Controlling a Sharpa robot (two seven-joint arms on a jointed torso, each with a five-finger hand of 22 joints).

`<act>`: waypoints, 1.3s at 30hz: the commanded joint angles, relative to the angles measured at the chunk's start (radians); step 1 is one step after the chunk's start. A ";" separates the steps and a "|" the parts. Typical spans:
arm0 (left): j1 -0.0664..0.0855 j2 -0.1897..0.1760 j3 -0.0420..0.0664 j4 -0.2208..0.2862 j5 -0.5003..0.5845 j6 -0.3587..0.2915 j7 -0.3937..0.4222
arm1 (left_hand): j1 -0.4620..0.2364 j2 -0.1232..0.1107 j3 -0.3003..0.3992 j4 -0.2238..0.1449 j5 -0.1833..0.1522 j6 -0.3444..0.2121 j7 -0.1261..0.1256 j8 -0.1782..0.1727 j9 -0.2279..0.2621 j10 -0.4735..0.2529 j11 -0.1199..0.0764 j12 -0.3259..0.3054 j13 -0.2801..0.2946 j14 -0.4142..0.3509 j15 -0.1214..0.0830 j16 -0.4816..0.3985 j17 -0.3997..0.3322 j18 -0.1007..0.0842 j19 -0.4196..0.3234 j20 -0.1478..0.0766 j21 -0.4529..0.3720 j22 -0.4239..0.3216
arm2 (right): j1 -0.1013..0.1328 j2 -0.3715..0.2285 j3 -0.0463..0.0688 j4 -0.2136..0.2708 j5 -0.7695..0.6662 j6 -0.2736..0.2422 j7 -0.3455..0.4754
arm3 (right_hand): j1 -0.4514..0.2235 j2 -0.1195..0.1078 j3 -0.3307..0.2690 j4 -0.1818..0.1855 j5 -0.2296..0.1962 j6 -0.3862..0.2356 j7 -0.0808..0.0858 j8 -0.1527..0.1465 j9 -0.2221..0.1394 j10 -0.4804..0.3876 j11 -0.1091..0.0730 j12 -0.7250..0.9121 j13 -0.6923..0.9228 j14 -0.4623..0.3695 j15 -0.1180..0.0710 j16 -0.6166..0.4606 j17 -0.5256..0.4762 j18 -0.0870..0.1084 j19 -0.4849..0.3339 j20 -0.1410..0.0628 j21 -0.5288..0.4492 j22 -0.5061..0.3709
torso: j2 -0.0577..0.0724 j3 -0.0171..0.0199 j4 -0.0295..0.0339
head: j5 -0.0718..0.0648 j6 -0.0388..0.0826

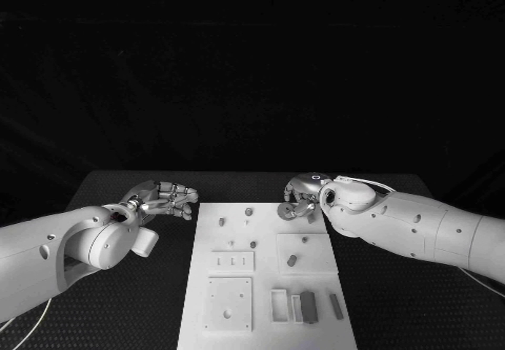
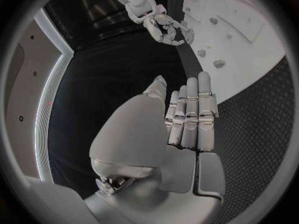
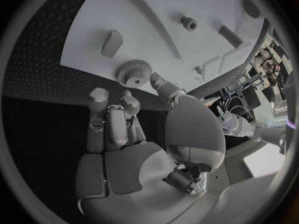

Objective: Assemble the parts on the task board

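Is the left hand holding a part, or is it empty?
Empty. The left hand has its fingers straight and together over the black table, with nothing between them.

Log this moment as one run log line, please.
left hand: open, beside task board | right hand: open, at gear on board's far edge | assembly: unfinished

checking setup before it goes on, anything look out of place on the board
One thing: a gear sits at the far right edge of the white board, by the right hand, instead of on a mount. The rest looks orderly.
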 commanded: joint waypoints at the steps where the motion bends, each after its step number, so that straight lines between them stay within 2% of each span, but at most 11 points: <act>1: 0.001 0.002 0.001 0.001 -0.005 0.017 0.007 | -0.010 -0.003 0.005 0.000 0.001 0.002 0.006 -0.004 -0.001 0.002 0.002 -0.005 0.002 0.008 0.000 -0.004 0.000 0.025 -0.004 -0.006 -0.005 0.001 | -0.002 0.005 -0.003 -0.008 0.012 0.022 0.022 | 0.000 0.010 0.001 0.006 -0.001 -0.003 -0.005 -0.002 -0.001 0.001 -0.009 -0.004 0.002 0.000 -0.005 -0.002 0.002 0.069 -0.001 -0.002 -0.005 0.012 | -0.001 0.0000 0.0002 | 0.002 -0.003; 9: 0.001 0.001 0.001 0.001 -0.005 0.018 0.007 | -0.011 -0.003 0.005 0.000 0.001 0.002 0.007 -0.005 -0.001 0.002 0.002 -0.006 0.002 0.008 0.000 -0.005 0.001 0.025 -0.004 -0.006 -0.005 0.002 | -0.008 0.011 -0.005 -0.023 0.012 0.028 0.026 | 0.009 0.029 0.004 0.009 -0.001 0.010 -0.004 0.006 0.001 0.001 -0.008 -0.004 0.003 0.001 -0.005 0.000 0.004 0.069 -0.001 -0.002 -0.004 0.014 | -0.001 0.0003 0.0001 | 0.001 -0.003; 23: 0.001 -0.001 0.001 0.002 -0.005 0.018 0.006 | -0.012 -0.003 0.005 0.000 0.001 0.002 0.007 -0.005 -0.001 0.002 0.002 -0.006 0.002 0.008 0.000 -0.006 0.002 0.025 -0.004 -0.006 -0.005 0.002 | -0.016 0.028 -0.009 -0.062 0.003 0.047 0.037 | 0.027 0.119 -0.020 -0.028 -0.001 0.024 -0.001 0.013 -0.001 -0.002 -0.004 -0.004 0.008 -0.003 -0.001 0.002 0.004 0.069 -0.010 0.000 -0.001 0.018 | -0.001 0.0006 0.0008 | 0.000 -0.007; 26: 0.001 -0.001 0.001 0.001 -0.005 0.018 0.006 | -0.013 -0.003 0.005 0.000 0.001 0.002 0.007 -0.005 -0.001 0.002 0.002 -0.007 0.002 0.009 0.000 -0.006 0.003 0.025 -0.004 -0.006 -0.005 0.002 | -0.019 0.031 -0.010 -0.068 -0.027 0.052 0.036 | 0.028 0.127 -0.024 -0.036 -0.001 0.028 0.000 0.015 -0.002 -0.002 -0.003 -0.004 0.008 -0.002 0.000 0.003 0.006 0.069 -0.011 0.000 -0.001 0.018 | -0.001 0.0005 0.0006 | 0.000 -0.008; 30: 0.001 -0.001 0.001 0.002 -0.005 0.020 0.006 | -0.013 -0.003 0.005 0.000 0.001 0.002 0.007 -0.005 -0.001 0.002 0.002 -0.007 0.002 0.009 0.000 -0.007 0.003 0.025 -0.004 -0.006 -0.005 0.003 | -0.023 0.036 -0.013 -0.070 -0.036 0.066 0.036 | 0.029 0.124 -0.027 -0.044 -0.001 0.029 0.001 0.016 -0.002 -0.002 -0.003 -0.004 0.008 -0.002 0.001 0.003 0.005 0.069 -0.012 0.000 0.000 0.019 | -0.001 0.0005 -0.0004 | 0.000 -0.009; 39: 0.001 -0.002 0.001 0.003 -0.005 0.023 0.003 | -0.013 -0.003 0.005 0.000 0.001 0.001 0.007 -0.005 -0.001 0.002 0.002 -0.008 0.002 0.009 0.000 -0.008 0.004 0.025 -0.004 -0.006 -0.006 0.003 | -0.028 0.036 -0.021 -0.067 -0.055 0.134 0.030 | 0.028 0.119 -0.031 -0.050 -0.001 0.027 0.002 0.014 -0.004 -0.002 -0.002 -0.004 0.009 -0.002 0.001 0.004 0.006 0.069 -0.012 0.001 0.000 0.018 | -0.002 0.0005 -0.0008 | 0.001 -0.012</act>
